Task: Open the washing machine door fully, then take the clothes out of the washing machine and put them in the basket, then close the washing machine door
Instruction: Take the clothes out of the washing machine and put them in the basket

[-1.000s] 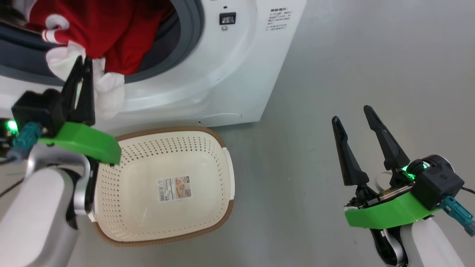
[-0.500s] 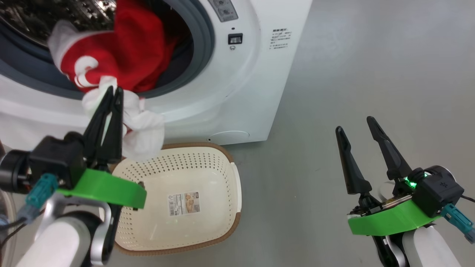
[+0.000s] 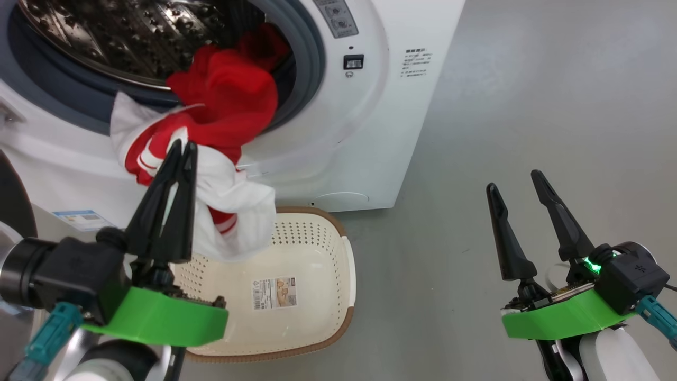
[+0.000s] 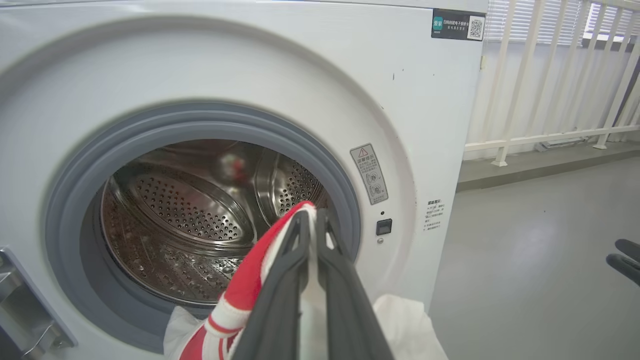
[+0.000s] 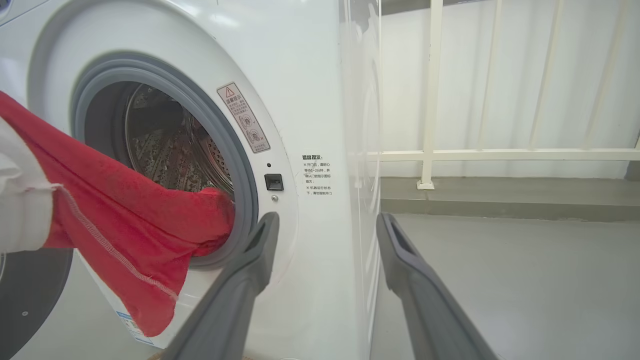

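My left gripper (image 3: pixel 182 147), fingers clamped together on the red-and-white clothes (image 3: pixel 227 106), holds them trailing from the mouth of the washing machine (image 3: pixel 381 121), over the far rim of the basket (image 3: pixel 317 296) in front. My right gripper (image 3: pixel 514 180) hovers well apart, fingers spread, empty.

Red-and-white clothes (image 3: pixel 227 100) trail out of the open white washing machine (image 3: pixel 381 132), hanging over the cream perforated basket (image 3: pixel 317 238) just before it.
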`<state>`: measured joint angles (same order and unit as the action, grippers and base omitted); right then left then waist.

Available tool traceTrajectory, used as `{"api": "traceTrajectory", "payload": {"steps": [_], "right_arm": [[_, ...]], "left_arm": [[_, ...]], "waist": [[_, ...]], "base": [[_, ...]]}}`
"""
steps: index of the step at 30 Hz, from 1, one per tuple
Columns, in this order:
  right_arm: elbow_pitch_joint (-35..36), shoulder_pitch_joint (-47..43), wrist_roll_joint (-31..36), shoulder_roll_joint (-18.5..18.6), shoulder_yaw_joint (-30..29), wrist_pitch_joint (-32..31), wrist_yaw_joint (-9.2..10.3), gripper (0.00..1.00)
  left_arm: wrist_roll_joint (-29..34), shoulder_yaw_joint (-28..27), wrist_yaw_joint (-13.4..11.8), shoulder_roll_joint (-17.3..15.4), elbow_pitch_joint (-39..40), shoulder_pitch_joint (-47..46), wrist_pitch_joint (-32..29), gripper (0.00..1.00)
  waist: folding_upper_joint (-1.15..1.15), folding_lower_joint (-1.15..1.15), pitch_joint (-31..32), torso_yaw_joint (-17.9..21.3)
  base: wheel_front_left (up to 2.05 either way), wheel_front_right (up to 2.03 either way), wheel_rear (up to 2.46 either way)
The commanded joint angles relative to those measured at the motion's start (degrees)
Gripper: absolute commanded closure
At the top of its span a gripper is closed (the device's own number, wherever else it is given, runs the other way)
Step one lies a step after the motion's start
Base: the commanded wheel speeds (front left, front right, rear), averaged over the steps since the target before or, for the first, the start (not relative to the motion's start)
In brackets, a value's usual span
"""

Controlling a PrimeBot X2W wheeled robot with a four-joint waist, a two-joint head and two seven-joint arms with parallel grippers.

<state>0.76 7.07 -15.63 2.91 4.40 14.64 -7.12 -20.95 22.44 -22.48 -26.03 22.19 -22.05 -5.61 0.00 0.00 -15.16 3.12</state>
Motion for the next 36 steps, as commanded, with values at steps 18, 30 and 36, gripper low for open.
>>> {"api": "traceTrajectory", "payload": {"steps": [18,30,36], "right_arm": [[2.1,1.1,1.1,0.0,1.3,0.4,-0.36,0.0],[2.1,2.2,0.7,0.0,2.0,0.4,-0.36,0.0],[1.9,2.7,0.9,0.0,2.0,0.4,-0.36,0.0]], "left_arm": [[-5.9,2.0,4.5,4.8,-19.5,2.8,5.6,1.0],[-9.4,2.9,10.8,8.9,-41.7,-1.4,11.7,1.0],[-10.7,2.9,14.4,10.9,-55.3,-5.8,14.8,1.0]], "waist": [[0.0,0.0,-2.9,0.6],[0.0,0.0,-5.2,2.4],[0.0,0.0,-6.9,3.3]], "base": [[0.0,0.0,0.0],[0.0,0.0,0.0],[0.0,0.0,0.0]]}}
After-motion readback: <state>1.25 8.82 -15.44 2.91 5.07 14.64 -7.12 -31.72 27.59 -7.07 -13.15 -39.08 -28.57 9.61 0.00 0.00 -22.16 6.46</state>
